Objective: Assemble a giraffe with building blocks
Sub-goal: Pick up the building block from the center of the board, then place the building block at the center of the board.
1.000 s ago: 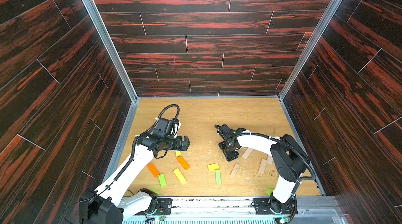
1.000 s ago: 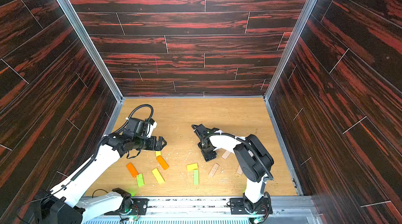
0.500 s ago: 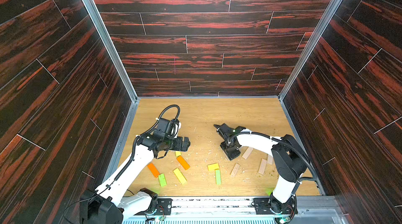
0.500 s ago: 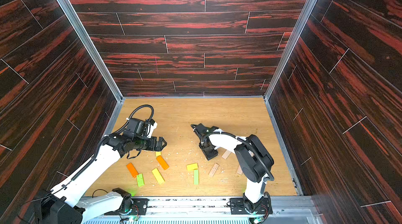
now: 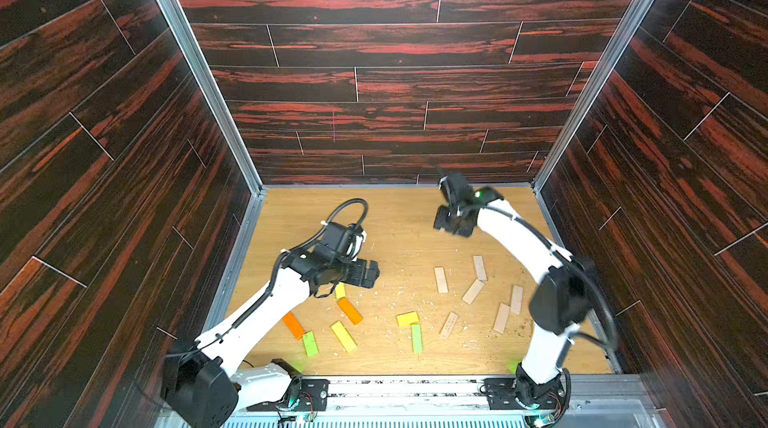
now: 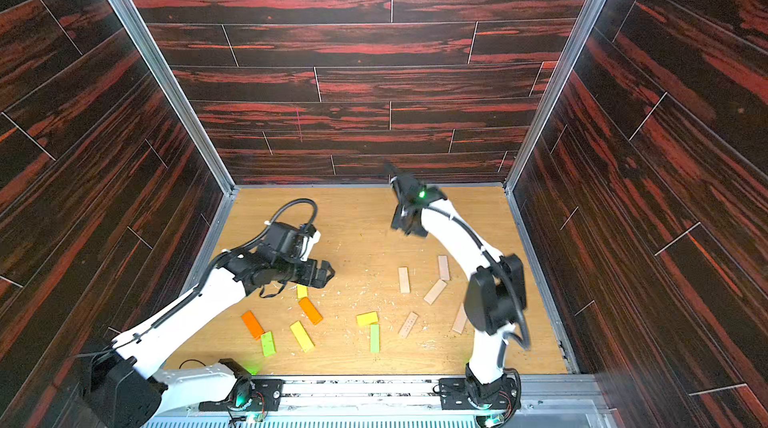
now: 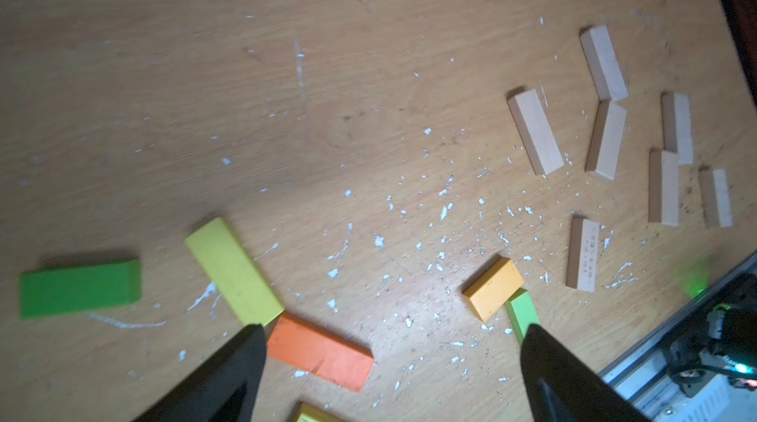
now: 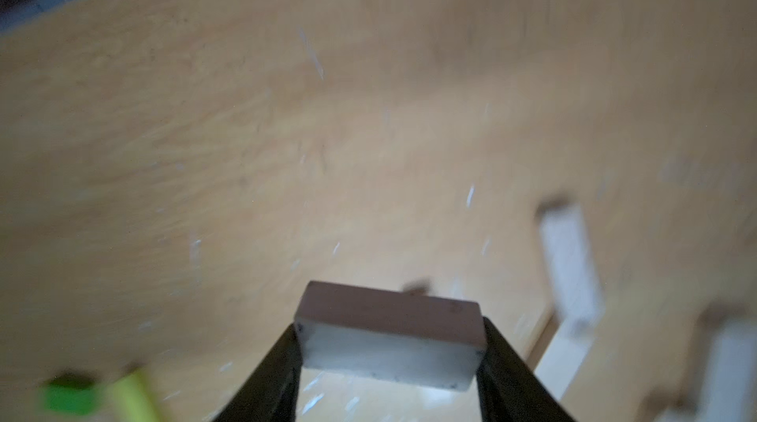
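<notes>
Above the back of the pale wooden bench (image 5: pixel 399 222), in both top views, the right arm (image 5: pixel 515 239) is seen raised, well apart from the loose blocks. Its jaws are blurred there, and what they hold cannot be told. The left arm (image 5: pixel 266 305) hangs over the coloured blocks, its jaws spread wide high above the bench, to the right of a small yellow painted plank (image 5: pixel 340 291). Several plain pale wooden planks (image 5: pixel 440 279) lie flat and scattered near the right arm's base. Orange painted planks (image 5: pixel 350 311), with yellow and green ones, lie flat near the left arm. Nothing is stacked, so the giraffe is judged not yet begun.

From the left wrist view, the left jaws are shown released and empty. An orange painted plank (image 7: pixel 319 352) lies on the bench between their tips, untouched.

From the right wrist view, which is blurred, one plain pale wooden plank (image 8: pixel 389 334) is seen clamped between the right jaws, clear of the bench.

The step in hand is judged to be the placing of this first plank. It would best be brought to the bare middle of the bench and kept level. It should be lowered until it rests on the wood and only then released, so that it is neither dropped nor tipped. Room should be left around it for later planks, and the left arm should be kept out of its path.
</notes>
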Robot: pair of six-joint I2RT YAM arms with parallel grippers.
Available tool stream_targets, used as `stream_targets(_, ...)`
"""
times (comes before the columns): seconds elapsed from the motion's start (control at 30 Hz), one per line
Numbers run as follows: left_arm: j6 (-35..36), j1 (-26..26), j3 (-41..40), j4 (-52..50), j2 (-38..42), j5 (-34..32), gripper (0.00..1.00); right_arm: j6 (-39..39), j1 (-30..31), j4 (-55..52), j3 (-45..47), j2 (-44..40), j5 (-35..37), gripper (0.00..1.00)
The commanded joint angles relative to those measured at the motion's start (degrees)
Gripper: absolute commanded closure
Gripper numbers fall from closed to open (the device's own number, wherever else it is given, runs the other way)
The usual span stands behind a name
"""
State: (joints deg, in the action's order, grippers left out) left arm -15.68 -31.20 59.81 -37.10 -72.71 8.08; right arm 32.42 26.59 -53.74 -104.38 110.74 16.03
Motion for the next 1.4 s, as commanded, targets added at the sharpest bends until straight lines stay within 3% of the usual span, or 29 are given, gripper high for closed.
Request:
stream_targets(0.0, -0.43, -1.16, 1.60, 1.47, -0.87, -1.73, 0.00, -16.48, -1.29, -3.49, -4.65, 7.85, -4.04, 0.54)
stream_targets(0.23, -1.66, -3.94, 1.62, 3.69, -3.38, -1.55, 0.00, -22.95, -3.88, -2.56, -10.03, 16.92, -7.77, 0.54)
stream_targets(0.5, -2.17, -4.58, 0.88, 5.73, -5.06, -0.42, 0.00, -24.48, -5.50, -4.32, -17.76, 26.77, -8.91, 0.51)
stream_targets(1.0, -2.72, -4.62, 0.39, 6.08, -4.68, -0.16, 0.00, -18.45, -4.93, -14.45, -40.08, 42.76, -8.47, 0.45)
stream_targets(1.37, -2.16, -4.57, 0.13, 5.73, -4.29, -0.69, 0.00, -13.99, -3.83, -16.14, -40.72, 43.05, -6.10, 0.26)
